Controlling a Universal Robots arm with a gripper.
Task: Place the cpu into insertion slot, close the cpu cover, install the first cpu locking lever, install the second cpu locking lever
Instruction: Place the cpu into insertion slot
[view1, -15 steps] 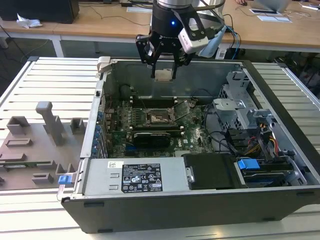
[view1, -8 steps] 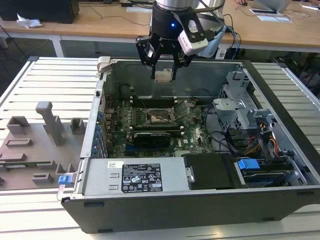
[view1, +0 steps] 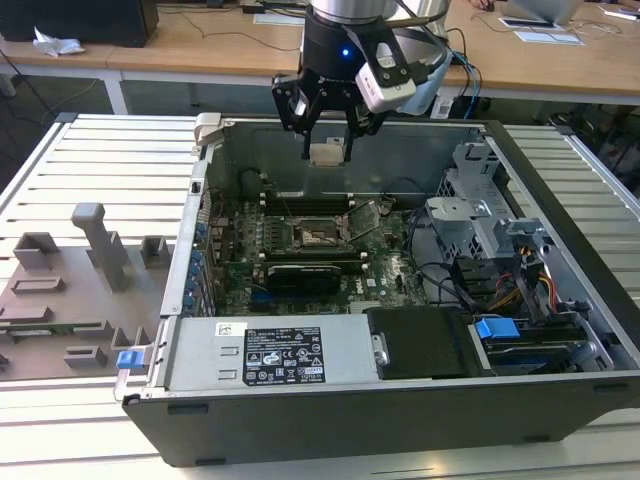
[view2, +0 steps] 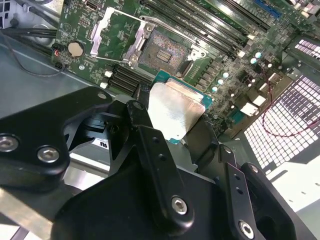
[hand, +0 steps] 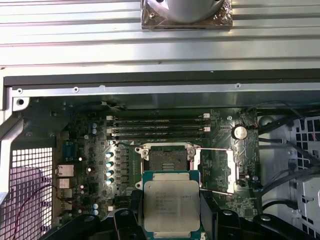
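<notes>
1 cpu (hand: 171, 204) gripped tight in the tool (view1: 328, 151), above the open insertion slot (hand: 167, 159).

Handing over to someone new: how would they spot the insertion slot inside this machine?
Look into the open computer case at the green motherboard on its floor. Beside the long black memory slots sits the insertion slot: a small dark square with a silvery rim, not a narrow strip like them.
</notes>
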